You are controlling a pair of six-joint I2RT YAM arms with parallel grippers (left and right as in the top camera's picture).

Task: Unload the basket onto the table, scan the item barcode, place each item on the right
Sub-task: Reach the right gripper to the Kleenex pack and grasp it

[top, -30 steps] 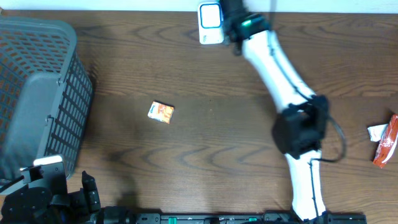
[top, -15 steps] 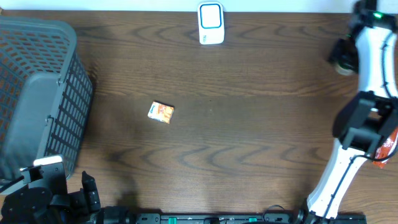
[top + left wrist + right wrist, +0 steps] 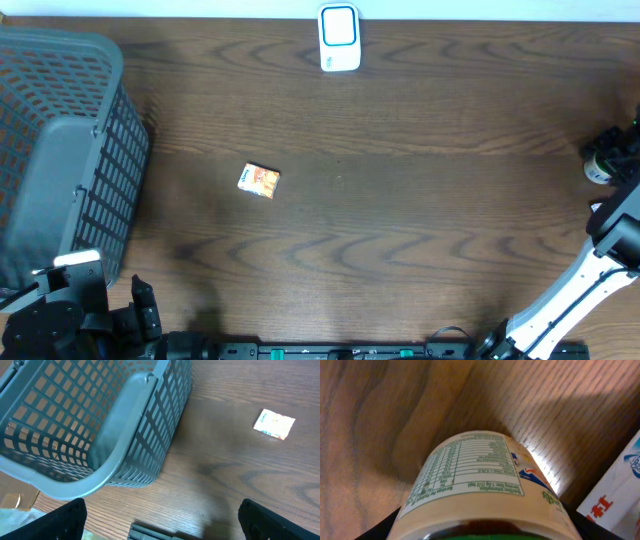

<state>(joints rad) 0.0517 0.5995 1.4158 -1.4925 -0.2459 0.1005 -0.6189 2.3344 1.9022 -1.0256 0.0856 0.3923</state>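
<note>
1. At the counter's (image 3: 400,220) right edge, the right fingers (image 3: 615,152) sit partly closed on either side of a cream tub (image 3: 480,480). We cannot tell whether it touches the wood.
2. The scanner (image 3: 339,38) stands well apart at the counter's far edge, leftward of the tub; the right arm is the nearer.
3. The tub's long axis runs out from the wrist, green rim nearest the lens and nutrition panel facing the wrist camera; we see no barcode on that side.
4. The left fingers (image 3: 50,522) gape wide, holding nothing, beside the basket (image 3: 60,150).
</note>
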